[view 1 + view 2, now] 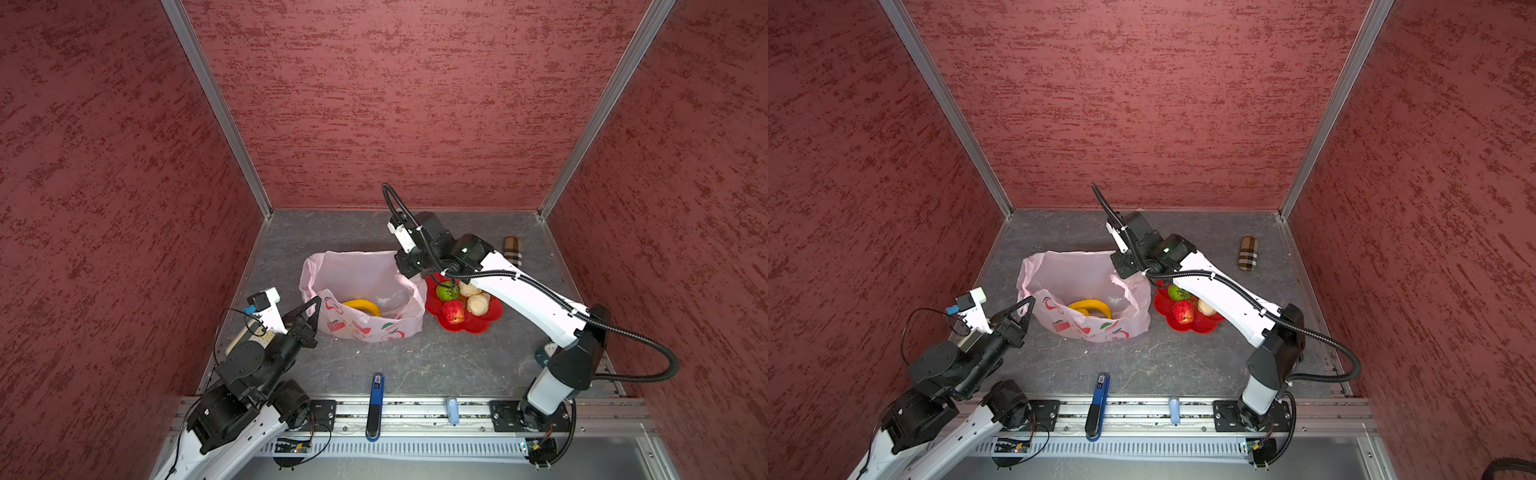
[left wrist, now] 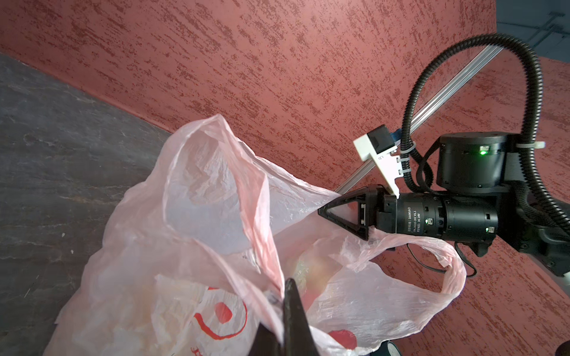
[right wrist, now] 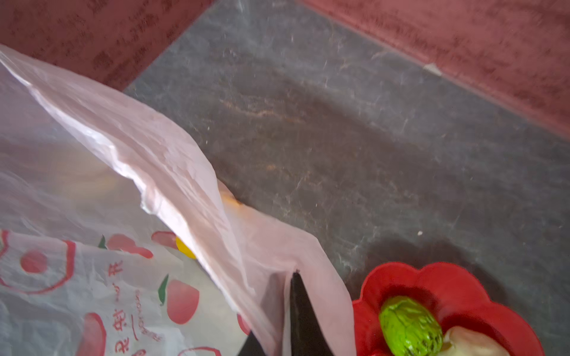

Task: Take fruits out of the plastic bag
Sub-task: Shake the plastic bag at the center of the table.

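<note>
Both top views: pale-pink bag (image 1: 353, 270) standing open on the grey table (image 1: 415, 361), mouth upward, banana (image 1: 362, 306) curled at the bottom inside. Left gripper (image 1: 311, 309) at the bag's left rim, fingers pressed together on the film. Right arm (image 1: 519, 286) reaching over to the bag's opposite rim, fingertips hidden under the wrist. Just beside the bag on the right, red flower-shaped plate (image 1: 478, 324) carrying a green fruit (image 1: 448, 292), a strawberry (image 1: 453, 311) and two beige fruits (image 1: 478, 305), partly covered by that arm. Checked pouch (image 1: 513, 249) well apart, near the back wall.

Left wrist view: crinkled bag (image 2: 191, 234) across the lower part, one loop handle hanging free. Left gripper (image 2: 288, 299) at the near rim, pinching the film. Across the mouth, right gripper (image 2: 322, 212) closed to a point on the far rim, film drawn taut toward it.

Right wrist view: right gripper (image 3: 293, 289) with dark fingers (image 3: 303, 320) close together, pink film caught between them. Bag (image 3: 138, 160) with red fruit prints and writing, a spot of yellow showing through the film. Next to the bag, plate (image 3: 431, 277) with the green fruit (image 3: 410, 329) touching a beige fruit at the frame's corner.
</note>
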Motion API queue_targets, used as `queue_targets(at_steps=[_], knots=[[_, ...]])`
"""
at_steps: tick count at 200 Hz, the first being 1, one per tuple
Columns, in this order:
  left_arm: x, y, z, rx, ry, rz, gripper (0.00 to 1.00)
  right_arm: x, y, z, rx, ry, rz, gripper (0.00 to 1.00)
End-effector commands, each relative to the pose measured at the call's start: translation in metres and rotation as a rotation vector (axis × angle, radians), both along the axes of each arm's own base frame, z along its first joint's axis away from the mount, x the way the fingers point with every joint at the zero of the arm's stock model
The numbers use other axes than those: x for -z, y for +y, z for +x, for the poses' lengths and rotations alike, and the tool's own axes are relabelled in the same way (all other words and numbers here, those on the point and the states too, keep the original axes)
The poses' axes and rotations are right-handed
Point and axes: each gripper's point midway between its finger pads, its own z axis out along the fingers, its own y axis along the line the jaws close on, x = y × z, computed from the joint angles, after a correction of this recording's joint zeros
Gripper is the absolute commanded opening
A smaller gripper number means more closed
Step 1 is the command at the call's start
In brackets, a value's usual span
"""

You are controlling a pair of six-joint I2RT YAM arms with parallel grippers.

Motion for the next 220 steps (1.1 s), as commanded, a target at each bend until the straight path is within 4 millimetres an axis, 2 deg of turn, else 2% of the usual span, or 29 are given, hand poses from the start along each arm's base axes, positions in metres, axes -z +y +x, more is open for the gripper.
queue_targets(at_steps=[1,12,29,49,72,94,97,115,134,142,159,179,196,220], knots=[[-0.035,0.002,0.001,-0.011,-0.112,-0.004,0.0,-0.08,-0.001,0.011,0.016,-0.243,0.129,0.1],[-0.038,0.001,0.0,-0.005,-0.122,-0.001,0.0,-0.086,-0.002,0.009,0.01,-0.268,0.147,0.1],[-0.034,0.002,-0.002,0.001,-0.114,0.005,0.0,-0.083,-0.004,0.004,-0.003,-0.279,0.158,0.09],[-0.02,0.005,-0.007,0.009,-0.069,0.007,0.0,-0.058,-0.008,-0.004,-0.015,-0.225,0.137,0.1],[0.011,0.013,-0.017,0.007,0.018,0.011,0.0,-0.015,-0.012,-0.02,-0.029,-0.117,0.13,0.1],[0.033,0.026,-0.027,-0.017,0.084,0.011,0.0,0.024,-0.012,-0.036,-0.043,-0.019,0.129,0.11],[0.035,0.026,-0.028,-0.018,0.097,0.022,0.0,0.018,-0.015,-0.041,-0.044,-0.025,0.145,0.11],[0.038,0.027,-0.031,-0.006,0.115,0.037,0.0,0.03,-0.016,-0.052,-0.056,0.016,0.131,0.13],[0.046,0.022,-0.033,0.017,0.155,0.019,0.0,0.034,-0.016,-0.059,-0.066,0.035,0.115,0.2],[0.053,0.019,-0.034,0.033,0.186,0.005,0.0,0.033,-0.017,-0.061,-0.066,0.039,0.115,0.27],[0.066,0.013,-0.037,0.059,0.249,-0.029,0.0,0.026,-0.019,-0.065,-0.074,0.044,0.129,0.49],[0.077,0.015,-0.04,0.044,0.333,-0.024,0.0,0.005,-0.026,-0.069,-0.063,0.015,0.164,0.65],[0.08,0.019,-0.042,0.02,0.391,0.01,0.0,-0.023,-0.037,-0.07,-0.031,-0.031,0.191,0.7],[0.078,0.021,-0.038,-0.004,0.416,0.054,0.0,-0.065,-0.064,-0.071,0.047,-0.125,0.22,0.75]])
